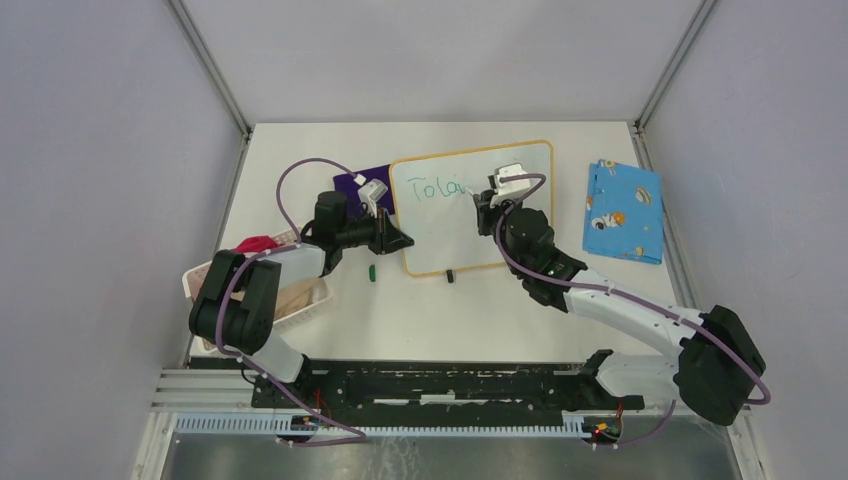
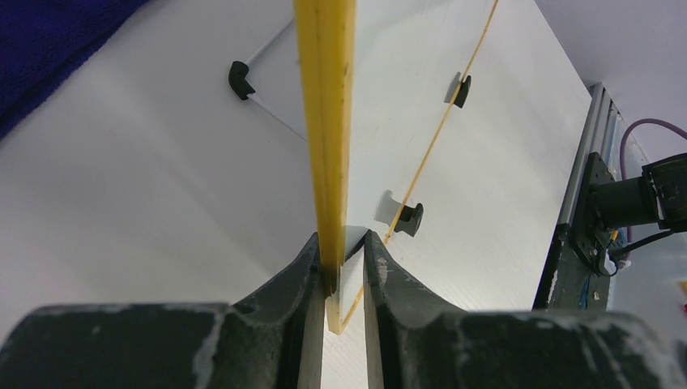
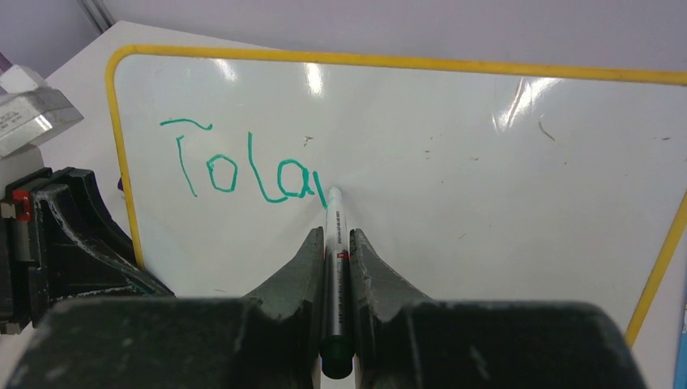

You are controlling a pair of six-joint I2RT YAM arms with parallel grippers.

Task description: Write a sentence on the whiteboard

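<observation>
The whiteboard (image 1: 445, 235), white with a thin orange frame and black feet, stands tilted at the table's middle. Green letters (image 3: 243, 168) reading "Tola" sit on its upper left; they also show in the top view (image 1: 437, 188). My left gripper (image 1: 402, 240) is shut on the board's left frame edge (image 2: 327, 138). My right gripper (image 3: 334, 241) is shut on a silver marker (image 3: 334, 243) whose green tip touches the board just right of the last letter. In the top view the right gripper (image 1: 487, 208) is at the board's centre.
A blue patterned cloth (image 1: 624, 210) lies at the right. A dark purple cloth (image 1: 352, 181) lies behind the left gripper. A white basket (image 1: 312, 302) with a red item stands at the left. A green cap (image 1: 371, 271) lies near the board's lower left corner.
</observation>
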